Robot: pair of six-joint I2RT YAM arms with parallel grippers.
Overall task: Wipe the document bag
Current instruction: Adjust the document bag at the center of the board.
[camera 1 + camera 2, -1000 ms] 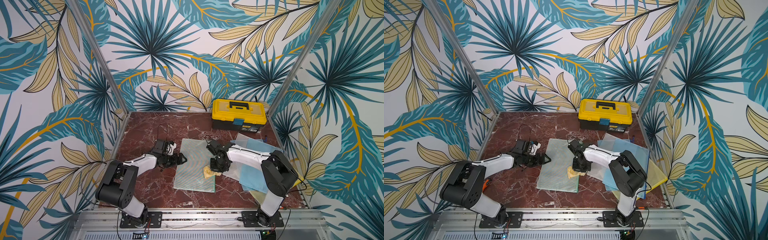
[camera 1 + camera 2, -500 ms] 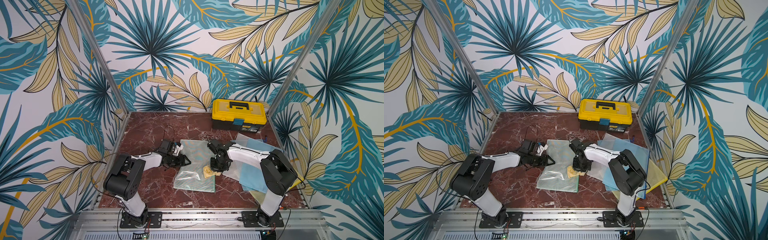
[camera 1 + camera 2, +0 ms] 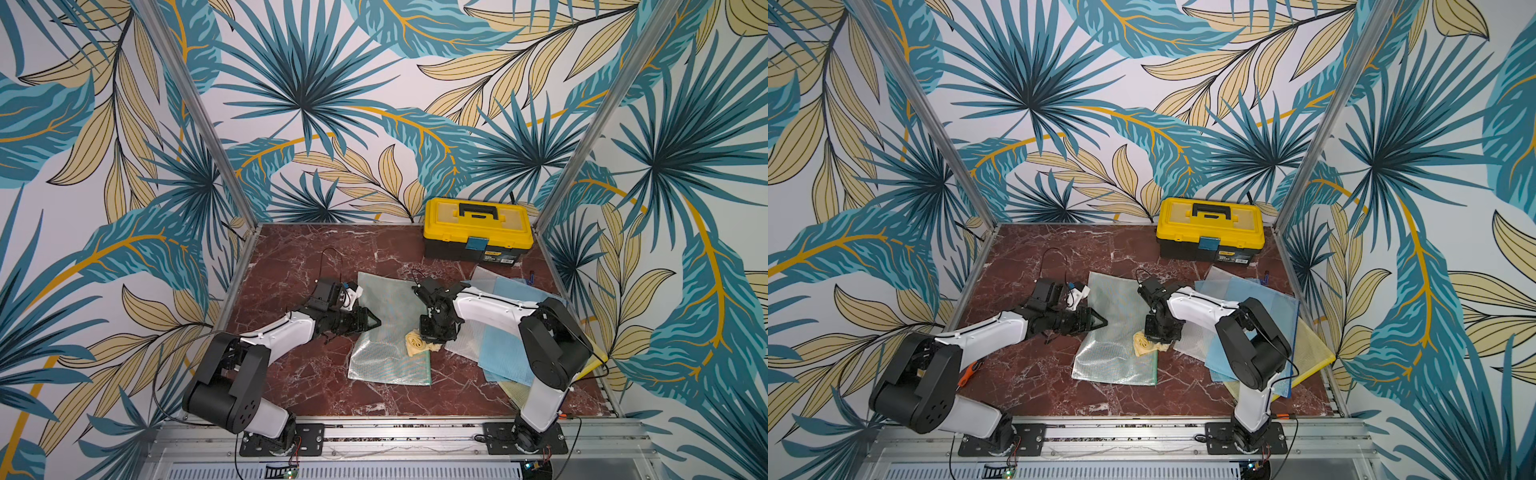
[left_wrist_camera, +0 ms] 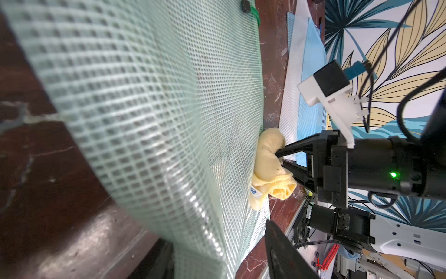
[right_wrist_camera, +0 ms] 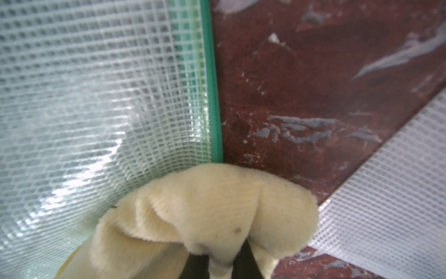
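Left wrist view: right gripper (image 4: 280, 158) is pinching yellow cloth (image 4: 268, 169) against green document bag (image 4: 144, 108) on tabletop (image 4: 60, 217); left gripper (image 3: 371, 321) is part open at bag's far edge. Risk: wiping pressure shifting buckled bag.

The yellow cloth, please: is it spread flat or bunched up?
Bunched up: the yellow cloth sits in rolled folds, pinched in the right gripper, at the document bag's green edge.
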